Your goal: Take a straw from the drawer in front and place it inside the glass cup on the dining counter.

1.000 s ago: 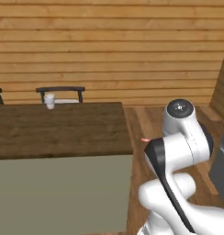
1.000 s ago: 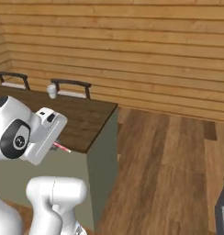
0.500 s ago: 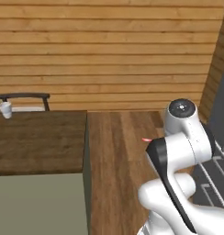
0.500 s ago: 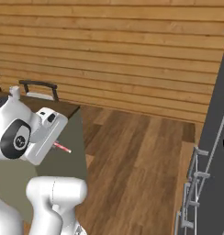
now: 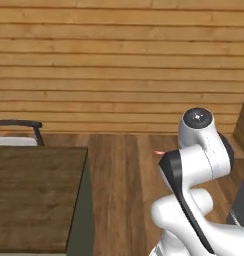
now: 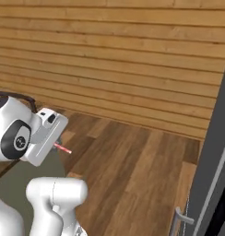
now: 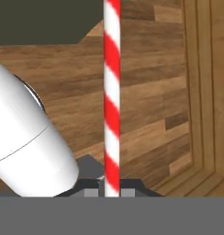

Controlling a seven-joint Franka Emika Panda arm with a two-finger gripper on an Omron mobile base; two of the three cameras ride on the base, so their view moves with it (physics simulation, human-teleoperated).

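The fingers (image 7: 93, 193) are closed tight on the straw (image 7: 112, 92), a thin red-and-white striped stick that runs straight out from between them up the middle of the hand view. In the right base view the straw (image 6: 62, 148) pokes out of the gripper (image 6: 56, 144), held in the air above the wood-plank floor (image 6: 133, 166). The dark-brown dining counter (image 5: 34, 195) lies to the near left, with a chair back (image 5: 19, 127) beyond it. A plank wall (image 5: 119, 65) closes the far side.
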